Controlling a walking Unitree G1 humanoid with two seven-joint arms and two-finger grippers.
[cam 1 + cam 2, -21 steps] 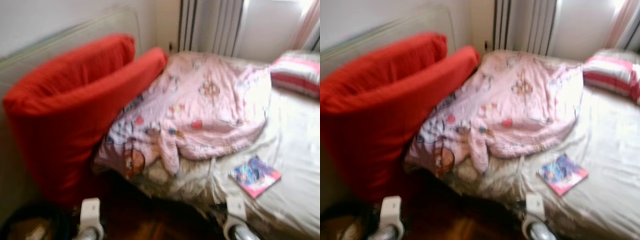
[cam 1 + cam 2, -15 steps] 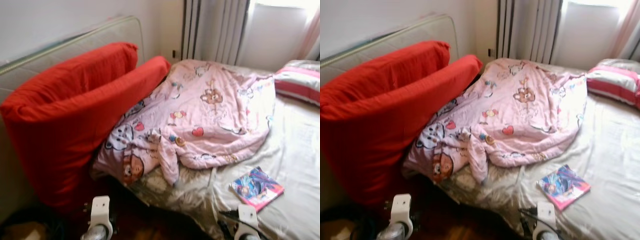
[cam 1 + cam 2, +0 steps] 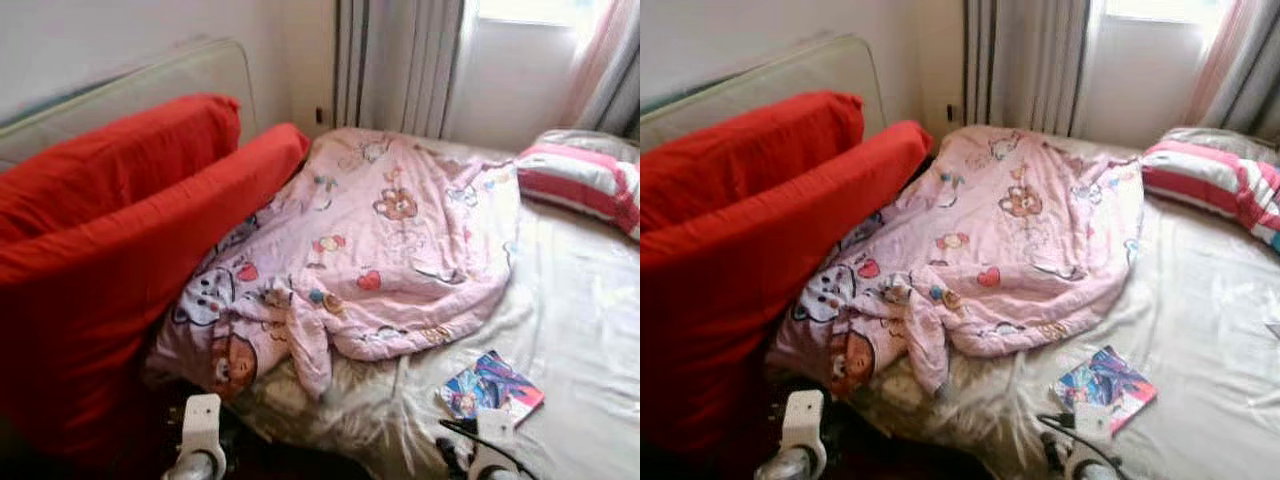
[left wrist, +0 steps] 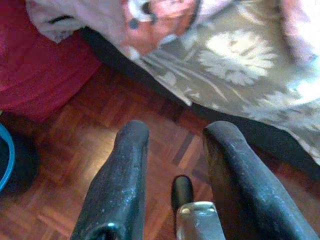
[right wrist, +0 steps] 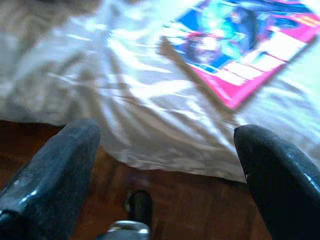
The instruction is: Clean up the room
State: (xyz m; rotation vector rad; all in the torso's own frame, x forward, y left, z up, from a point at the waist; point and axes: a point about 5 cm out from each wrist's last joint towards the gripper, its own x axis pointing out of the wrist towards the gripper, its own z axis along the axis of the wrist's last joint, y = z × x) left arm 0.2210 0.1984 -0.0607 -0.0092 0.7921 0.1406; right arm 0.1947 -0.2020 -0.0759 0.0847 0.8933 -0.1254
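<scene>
At lower right of the frame, my right gripper (image 5: 165,145), spread wide and empty, faces the book (image 3: 490,387): thin, light, slippery; I would pinch its near edge.

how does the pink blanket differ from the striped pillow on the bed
The blanket is pale pink with cartoon bears and hearts; the pillow has broad pink, white and grey stripes. The blanket is crumpled in a heap, one corner hanging over the bed's edge; the pillow lies flat and plump. The blanket covers far more of the bed than the pillow. Both rest on the same light sheet.
</scene>
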